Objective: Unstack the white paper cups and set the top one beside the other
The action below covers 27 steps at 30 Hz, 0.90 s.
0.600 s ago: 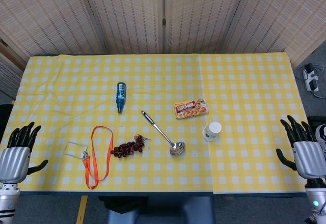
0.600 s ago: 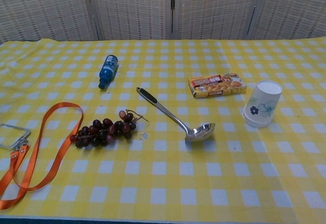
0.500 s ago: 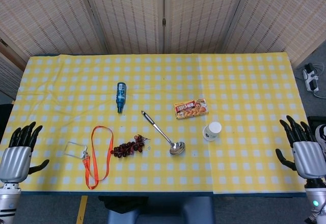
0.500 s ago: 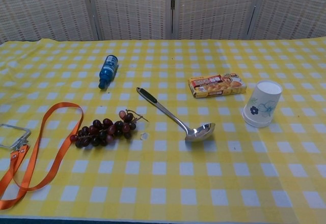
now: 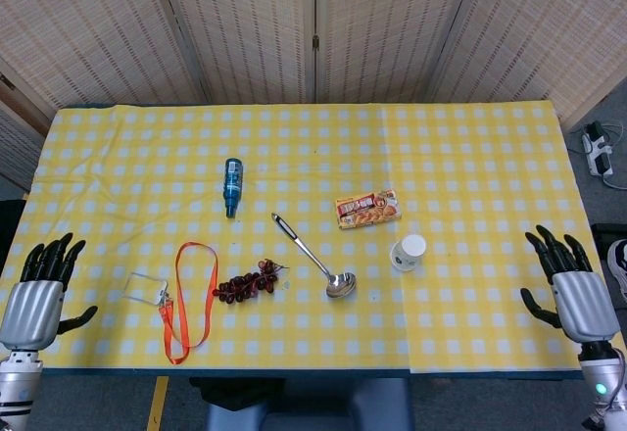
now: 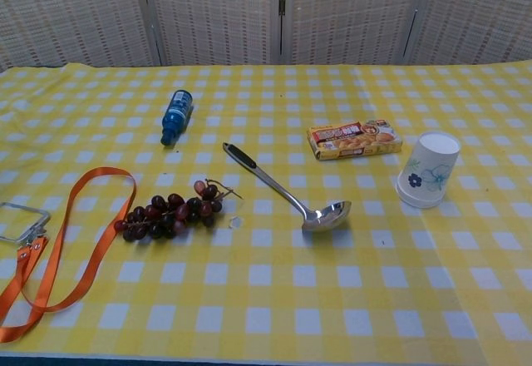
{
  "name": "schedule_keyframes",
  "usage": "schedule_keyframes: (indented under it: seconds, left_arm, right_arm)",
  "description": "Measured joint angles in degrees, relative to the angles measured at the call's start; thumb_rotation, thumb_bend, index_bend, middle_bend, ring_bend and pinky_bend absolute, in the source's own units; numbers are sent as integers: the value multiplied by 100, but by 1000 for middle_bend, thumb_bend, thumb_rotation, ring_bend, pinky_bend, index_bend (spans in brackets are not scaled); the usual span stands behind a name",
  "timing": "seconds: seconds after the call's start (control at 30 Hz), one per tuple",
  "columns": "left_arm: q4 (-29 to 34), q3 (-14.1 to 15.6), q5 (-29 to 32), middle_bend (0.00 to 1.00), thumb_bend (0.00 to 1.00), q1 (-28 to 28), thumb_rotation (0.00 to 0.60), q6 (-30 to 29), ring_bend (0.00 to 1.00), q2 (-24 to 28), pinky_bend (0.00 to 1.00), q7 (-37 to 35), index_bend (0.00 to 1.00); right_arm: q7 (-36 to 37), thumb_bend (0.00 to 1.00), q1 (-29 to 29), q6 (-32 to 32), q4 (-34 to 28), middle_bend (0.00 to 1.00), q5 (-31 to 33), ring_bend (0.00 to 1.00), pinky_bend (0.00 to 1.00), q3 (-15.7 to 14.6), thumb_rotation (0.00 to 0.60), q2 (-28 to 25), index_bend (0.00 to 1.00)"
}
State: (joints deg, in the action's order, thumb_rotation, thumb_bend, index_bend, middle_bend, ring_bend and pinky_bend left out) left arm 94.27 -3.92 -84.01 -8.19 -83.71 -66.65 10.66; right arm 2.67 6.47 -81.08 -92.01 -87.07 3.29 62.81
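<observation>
The white paper cups (image 5: 408,252) (image 6: 427,170) stand upside down as one stack on the yellow checked tablecloth, right of centre; a blue flower print shows on the side. My right hand (image 5: 572,292) hovers at the table's right front edge, well to the right of the cups, fingers spread and holding nothing. At the left front edge my left hand (image 5: 36,291) is likewise spread and empty. Neither hand shows in the chest view.
A snack box (image 5: 367,209) lies just behind the cups and a metal ladle (image 5: 315,258) to their left. Further left are grapes (image 5: 247,283), an orange lanyard with a badge holder (image 5: 185,301) and a blue bottle (image 5: 232,185).
My right hand has shifted a little left and forward toward the table's front edge. The left hand and the cups have not moved.
</observation>
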Motion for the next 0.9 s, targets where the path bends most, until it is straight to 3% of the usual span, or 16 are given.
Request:
schedule_keyframes:
  seconds: [0.43, 0.9]
  left_arm:
    - [-80, 88, 57, 0, 199, 31, 600, 104, 0, 1, 0, -133, 0]
    - [28, 142, 116, 0, 199, 20, 600, 244, 0, 82, 0, -130, 0]
  right_arm:
    - [-126, 403, 1035, 1614, -340, 78, 198, 129, 39, 169, 600, -138, 112]
    - [-311, 403, 2376, 3486, -481, 87, 1071, 117, 48, 474, 600, -122, 150]
